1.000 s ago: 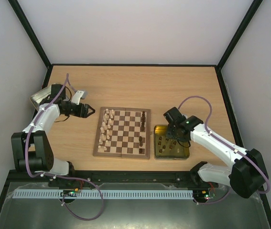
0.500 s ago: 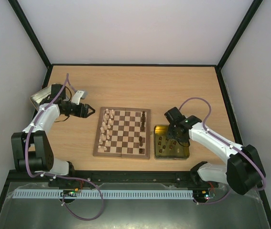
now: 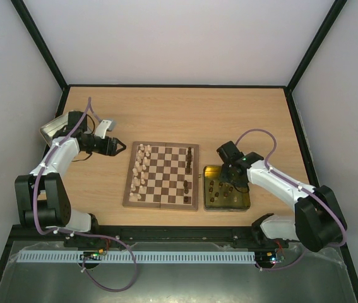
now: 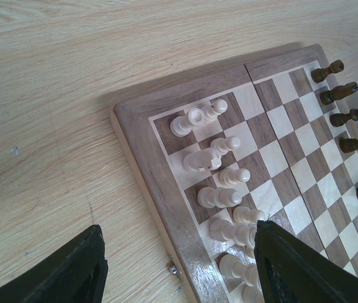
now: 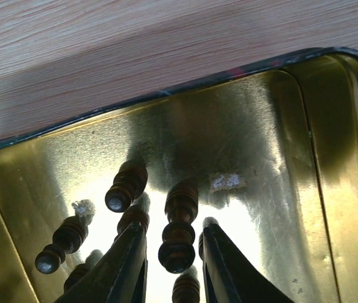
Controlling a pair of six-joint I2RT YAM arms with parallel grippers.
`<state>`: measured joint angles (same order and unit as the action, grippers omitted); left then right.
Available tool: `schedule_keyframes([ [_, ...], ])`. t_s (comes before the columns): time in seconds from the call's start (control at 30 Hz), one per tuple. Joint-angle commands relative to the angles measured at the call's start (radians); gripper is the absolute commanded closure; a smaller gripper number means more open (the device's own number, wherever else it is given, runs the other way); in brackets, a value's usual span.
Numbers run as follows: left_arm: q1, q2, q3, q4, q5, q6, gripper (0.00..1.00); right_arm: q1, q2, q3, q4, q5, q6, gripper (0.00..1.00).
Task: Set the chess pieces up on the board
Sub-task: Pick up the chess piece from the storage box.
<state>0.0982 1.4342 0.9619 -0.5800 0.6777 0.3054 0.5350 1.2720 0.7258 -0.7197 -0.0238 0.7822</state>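
1 dark piece (image 5: 180,211) sits between the narrowly parted fingers of the right gripper (image 5: 172,232), inside the tin (image 5: 280,158) toward the desk's right edge. Neighbours (image 5: 127,186) crowd close, so closing risks toppling them or pinching 2. The left gripper (image 4: 179,268) gapes wide and empty beside the board (image 3: 163,203).

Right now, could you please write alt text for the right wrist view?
The right gripper, fingers open, straddles a dark chess piece inside a gold tin. More dark pieces sit beside it; the tin rests on a wooden table.
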Motion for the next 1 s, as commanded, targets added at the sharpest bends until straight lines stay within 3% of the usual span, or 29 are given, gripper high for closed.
schedule_keyframes([
  [0.0, -0.007, 0.006, -0.009, 0.000, 0.017, 0.005, 0.35, -0.016, -0.006, -0.016, 0.004, 0.019, -0.018, 0.77],
  [0.53, -0.011, 0.005, -0.011, 0.003, 0.009, 0.005, 0.35, -0.027, -0.012, -0.015, -0.001, 0.018, -0.027, 0.93],
  [0.97, -0.011, 0.007, -0.011, 0.003, 0.005, 0.004, 0.35, -0.028, -0.065, 0.032, -0.084, 0.075, -0.042, 0.96],
])
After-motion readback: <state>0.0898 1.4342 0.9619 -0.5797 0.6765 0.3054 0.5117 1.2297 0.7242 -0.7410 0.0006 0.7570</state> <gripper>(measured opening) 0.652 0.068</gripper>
